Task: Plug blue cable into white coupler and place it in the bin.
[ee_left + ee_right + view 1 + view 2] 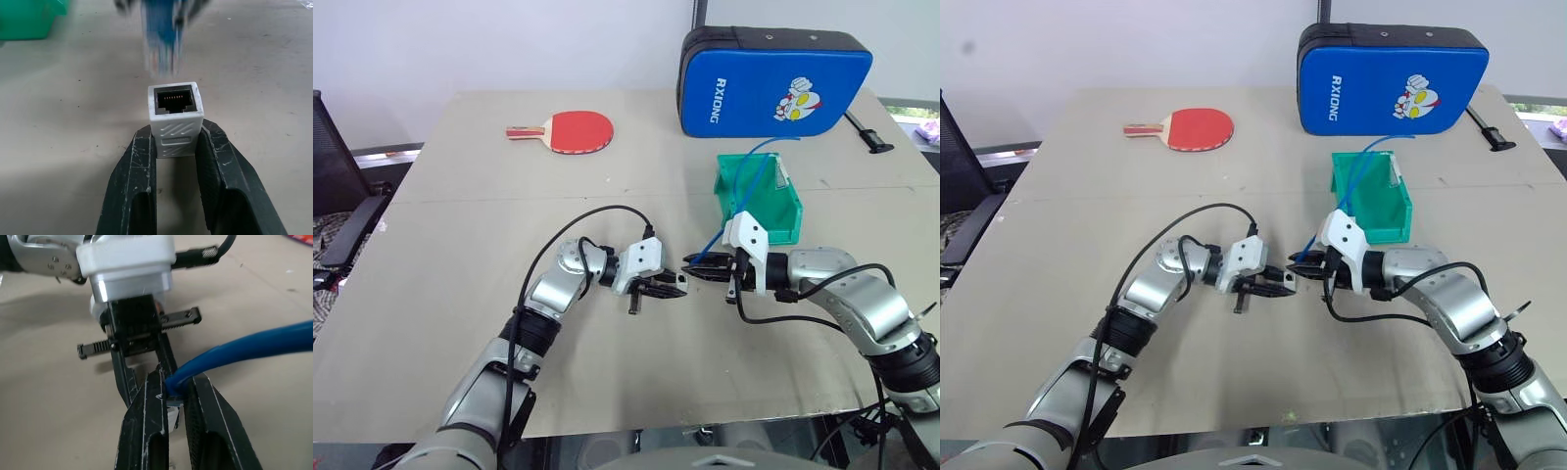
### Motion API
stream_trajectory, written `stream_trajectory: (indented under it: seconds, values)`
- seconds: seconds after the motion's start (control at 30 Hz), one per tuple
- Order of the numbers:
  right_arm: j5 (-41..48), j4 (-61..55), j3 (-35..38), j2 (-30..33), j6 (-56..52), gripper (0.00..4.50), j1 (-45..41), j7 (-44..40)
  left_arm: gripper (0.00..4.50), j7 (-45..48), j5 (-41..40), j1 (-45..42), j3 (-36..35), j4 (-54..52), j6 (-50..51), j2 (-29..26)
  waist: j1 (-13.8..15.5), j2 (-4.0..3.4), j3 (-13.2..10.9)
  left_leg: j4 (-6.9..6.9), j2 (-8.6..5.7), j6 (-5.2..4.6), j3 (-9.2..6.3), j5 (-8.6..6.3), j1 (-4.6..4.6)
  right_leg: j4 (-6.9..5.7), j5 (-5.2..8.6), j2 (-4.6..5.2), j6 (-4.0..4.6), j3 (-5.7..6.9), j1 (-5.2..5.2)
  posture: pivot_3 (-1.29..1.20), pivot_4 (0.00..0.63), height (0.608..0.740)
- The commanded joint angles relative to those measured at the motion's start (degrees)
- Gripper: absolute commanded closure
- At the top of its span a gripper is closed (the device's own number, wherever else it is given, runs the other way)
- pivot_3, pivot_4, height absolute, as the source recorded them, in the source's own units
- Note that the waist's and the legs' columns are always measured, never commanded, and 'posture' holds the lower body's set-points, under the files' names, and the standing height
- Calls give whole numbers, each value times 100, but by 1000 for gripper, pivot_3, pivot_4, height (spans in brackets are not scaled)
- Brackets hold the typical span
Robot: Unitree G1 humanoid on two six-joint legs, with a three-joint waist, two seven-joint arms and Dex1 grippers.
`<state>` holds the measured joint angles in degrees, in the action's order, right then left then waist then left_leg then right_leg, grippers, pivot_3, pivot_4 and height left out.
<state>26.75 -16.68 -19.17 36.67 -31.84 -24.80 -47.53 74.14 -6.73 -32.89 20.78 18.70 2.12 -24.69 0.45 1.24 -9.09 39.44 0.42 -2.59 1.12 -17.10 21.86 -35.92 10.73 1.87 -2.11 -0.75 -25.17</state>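
Looks like a robotics lab or test room, not anybody's home. Plain beige table (460,294) pushed up against a bare white wall (509,44), and the stuff on it is a random mix of test props: a red ping-pong paddle (576,130) well beyond the left gripper (677,285), a big blue padded case (773,81) leaning up at the far edge past the right gripper (693,269), and a small green bin (759,201) just behind that gripper. Black office chair (337,191) off past the left arm.

Table (460,294) (paddle (570,130), case (773,81), bin (759,201))
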Motion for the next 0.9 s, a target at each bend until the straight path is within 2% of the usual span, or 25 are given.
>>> stream_trajectory:
  seconds: [0.03, 0.43, 0.67, 0.9]
  values:
    - [-300, 152, -115, 2, 118, 4500, -141, -331, 3991, 20, 29, -100, -10, -68, 23, 37, 0, 0, 0, 0, 0, 0, 2, 0, -1, 0, 0, 3, 0, -1, 0, 0, 150, 740]
    - [-634, 176, -358, -172, -212, 4500, -132, -635, 3991, -6, 30, -39, -38, -217, 82, 11, -1, 0, 1, 2, 2, 0, 2, 0, -8, -6, 0, 3, 0, -3, 3, 0, 150, 740]
    - [-1301, 505, -861, 34, -176, 4500, -295, -964, 3991, -30, 102, -53, -8, -240, -12, -10, -14, 0, 9, 2, 1, 0, 2, 0, -14, -9, 0, 1, 0, -3, 6, 0, 150, 740]
    - [-1613, 886, -1153, -122, -275, 4500, -615, -1249, 3991, -87, 187, -31, 19, -302, -64, 35, -59, -5, 20, 2, 2, 0, 0, 0, -38, -9, 0, 1, 1, 0, 31, 0, 150, 740]
